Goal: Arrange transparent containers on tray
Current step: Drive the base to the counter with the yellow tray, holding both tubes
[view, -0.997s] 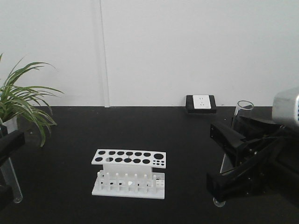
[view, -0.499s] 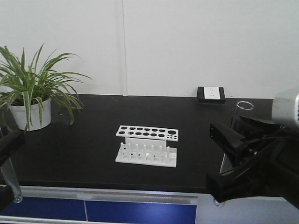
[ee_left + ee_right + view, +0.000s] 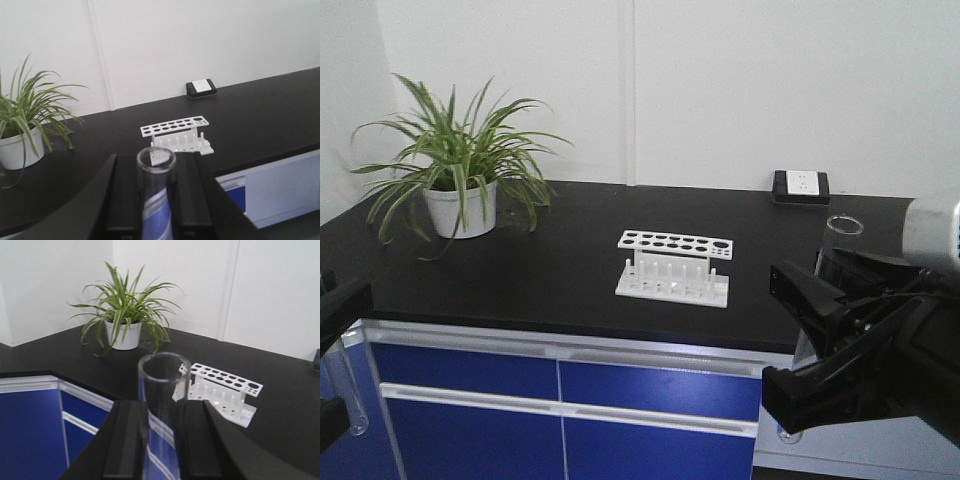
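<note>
both hands raised short of the tabletop, each gripping a glass tube

the left hand (image 3: 156, 195) is clenched on the slim tube (image 3: 156, 220), upright, rim above the fingers; the right hand (image 3: 164, 440) clamps the wider tube (image 3: 162, 390) the same way. both hang out past the front edge of the tabletop (image 3: 570, 270), before blue cupboard doors (image 3: 560, 400). a white rack (image 3: 673, 267) stands mid-top, a potted plant (image 3: 460, 165) far left, open black surface between them.
</note>
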